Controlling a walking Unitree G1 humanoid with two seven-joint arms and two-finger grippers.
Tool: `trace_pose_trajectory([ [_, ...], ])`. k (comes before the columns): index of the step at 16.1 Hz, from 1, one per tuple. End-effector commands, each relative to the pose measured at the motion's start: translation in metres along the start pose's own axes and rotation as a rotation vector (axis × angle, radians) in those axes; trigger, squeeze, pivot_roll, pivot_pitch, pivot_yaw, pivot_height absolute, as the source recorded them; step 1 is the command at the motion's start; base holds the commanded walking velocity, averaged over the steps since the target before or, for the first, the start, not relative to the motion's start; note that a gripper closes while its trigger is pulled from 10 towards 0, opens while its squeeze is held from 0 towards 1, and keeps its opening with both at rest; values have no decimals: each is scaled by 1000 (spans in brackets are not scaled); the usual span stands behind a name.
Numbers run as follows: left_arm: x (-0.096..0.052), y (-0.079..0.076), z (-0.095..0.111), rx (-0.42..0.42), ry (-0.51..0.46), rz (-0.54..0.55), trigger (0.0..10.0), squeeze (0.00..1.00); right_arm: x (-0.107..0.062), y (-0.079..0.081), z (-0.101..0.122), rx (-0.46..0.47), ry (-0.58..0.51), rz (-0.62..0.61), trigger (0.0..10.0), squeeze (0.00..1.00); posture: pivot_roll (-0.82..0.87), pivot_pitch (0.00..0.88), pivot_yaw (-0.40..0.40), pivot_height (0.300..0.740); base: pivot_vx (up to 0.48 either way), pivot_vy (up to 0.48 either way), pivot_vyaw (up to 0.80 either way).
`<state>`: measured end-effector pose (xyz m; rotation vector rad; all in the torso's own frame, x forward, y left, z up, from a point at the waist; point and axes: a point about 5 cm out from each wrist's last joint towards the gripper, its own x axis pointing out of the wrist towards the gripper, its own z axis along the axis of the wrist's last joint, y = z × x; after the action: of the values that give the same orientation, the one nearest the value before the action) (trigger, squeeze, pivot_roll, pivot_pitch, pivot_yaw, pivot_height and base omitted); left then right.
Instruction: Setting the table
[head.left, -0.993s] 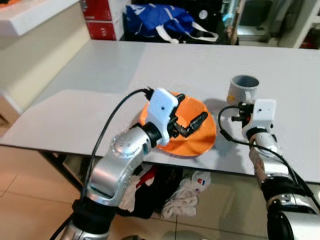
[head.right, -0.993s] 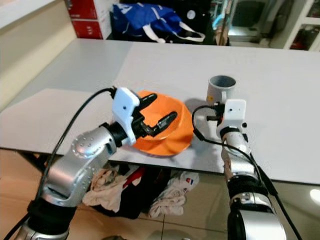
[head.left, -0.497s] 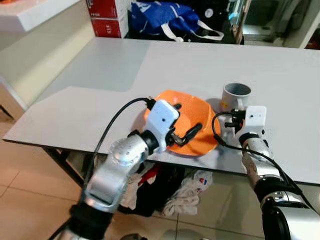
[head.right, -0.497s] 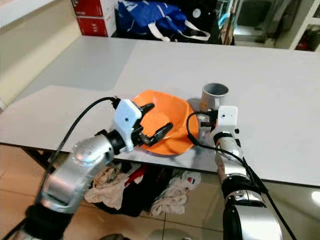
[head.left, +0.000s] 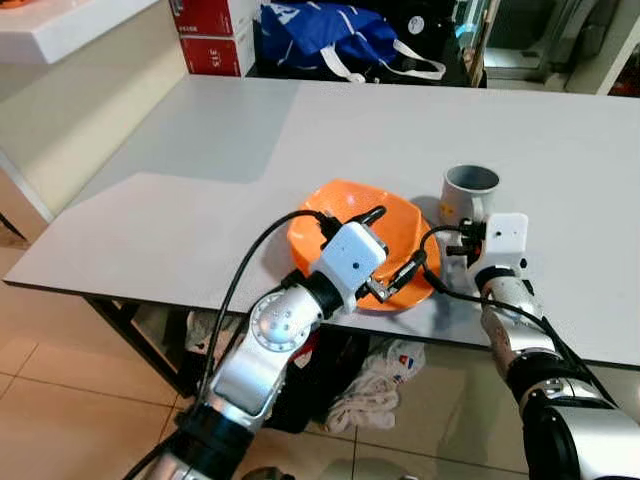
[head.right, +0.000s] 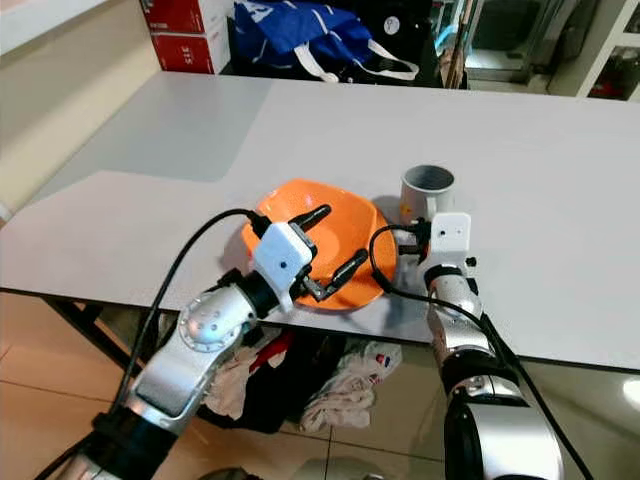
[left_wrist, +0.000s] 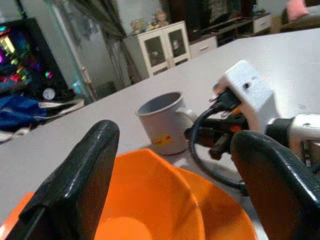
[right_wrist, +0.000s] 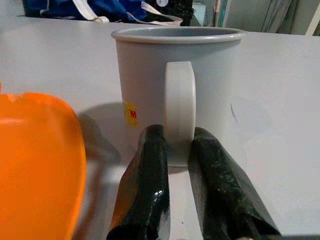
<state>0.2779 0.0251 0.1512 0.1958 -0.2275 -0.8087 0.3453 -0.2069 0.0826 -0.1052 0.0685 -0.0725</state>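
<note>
On the floor under the near edge of the counter (head.left: 180, 150) lies a heap of clothes (head.left: 385, 375). Just above that edge the left claw (head.left: 385, 250) hangs with its two fingers spread wide and grasping nothing, one tip over the middle of the orange bowl (head.left: 345, 225) and the other near the bowl's rim on the right side. The bowl sits on the counter close to the near edge. In the left wrist view the spread fingers (left_wrist: 75, 185) frame the bowl's (left_wrist: 150, 205) hollow, with the mug (left_wrist: 160, 122) and the other arm's white wrist beyond.

To the right of the bowl, the right claw (right_wrist: 177, 150) is clenched on the handle (right_wrist: 179, 110) of the grey mug (head.left: 468, 193), one finger on each side of the white loop. The mug stands upright on the counter, just beside the bowl's far right rim, and carries a small yellow sticker (right_wrist: 129, 114) on its side.

Farther off, past the counter, a blue bag (head.left: 330, 35) with white straps rests beside red boxes (head.left: 210, 35).
</note>
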Motion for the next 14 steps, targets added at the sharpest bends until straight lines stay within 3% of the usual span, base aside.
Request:
trace_pose_trajectory([
  [1,3,6,-8,-59,35,53,10000,0,3,0,4,-13,-4,-4,9804,0,80,55,49,740,0,0,0],
  [3,6,5,-17,-137,90,42,10000,0,4,1,5,-12,-4,-5,10000,0,71,57,54,740,0,0,0],
  [5,7,-1,-22,-207,127,-45,10000,0,4,1,5,-13,-5,-5,10000,0,65,59,55,740,0,0,0],
  [10,11,-4,-19,-276,154,-129,10000,0,4,2,4,-18,-7,0,10000,0,56,60,53,740,0,0,0],
  [11,12,-3,-17,-289,153,-138,10000,0,2,2,2,-15,-2,-2,10000,788,55,60,53,740,0,0,0],
  [12,12,-3,-15,-291,151,-148,10000,0,2,3,1,-13,3,-2,10000,1000,56,59,54,740,0,0,0],
  [14,12,-2,-12,-288,143,-151,10000,0,1,6,-1,-5,9,5,10000,1000,58,57,53,740,0,0,0],
])
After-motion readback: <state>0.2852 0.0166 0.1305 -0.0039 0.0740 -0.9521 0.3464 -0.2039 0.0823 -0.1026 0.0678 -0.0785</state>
